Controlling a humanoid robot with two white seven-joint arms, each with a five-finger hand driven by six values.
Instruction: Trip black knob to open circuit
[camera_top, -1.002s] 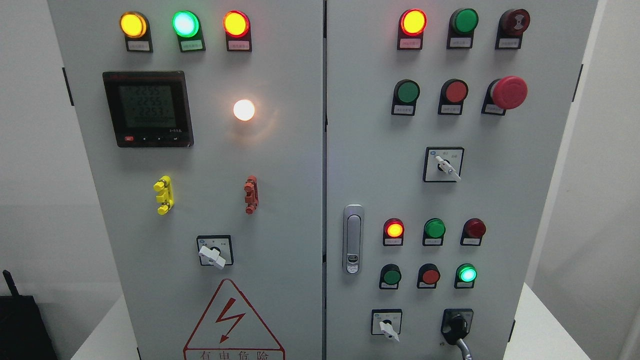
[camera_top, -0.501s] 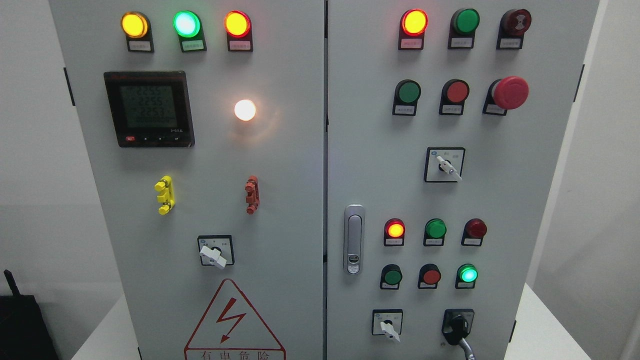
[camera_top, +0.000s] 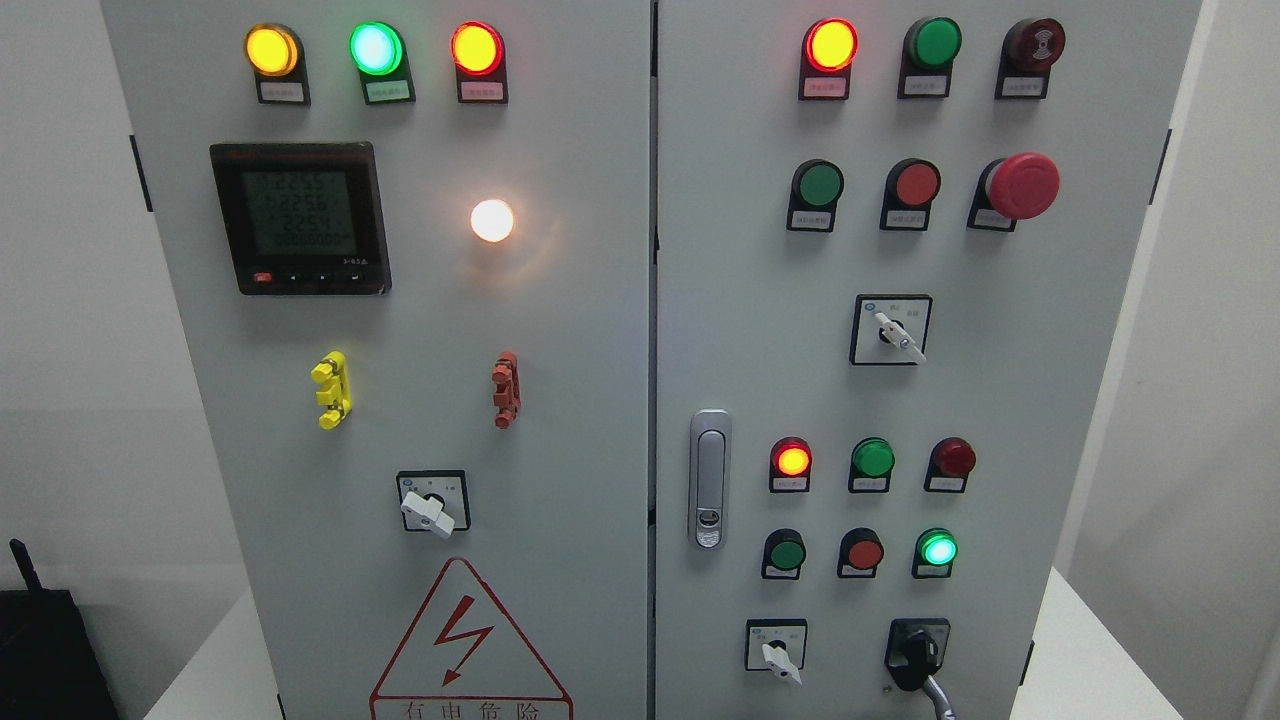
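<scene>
Task looks unstarted: black knob (camera_top: 915, 652) sits at the lower right of the grey cabinet (camera_top: 560, 400), right of a white selector switch (camera_top: 775, 652), untouched, neither hand in view, so finger state cannot be told; reach and turn both remain.

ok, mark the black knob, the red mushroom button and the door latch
black knob (camera_top: 916, 655), head view, on its black handle
red mushroom button (camera_top: 1023, 185), head view, on its red cap
door latch (camera_top: 709, 478), head view, on its silver lever
</scene>
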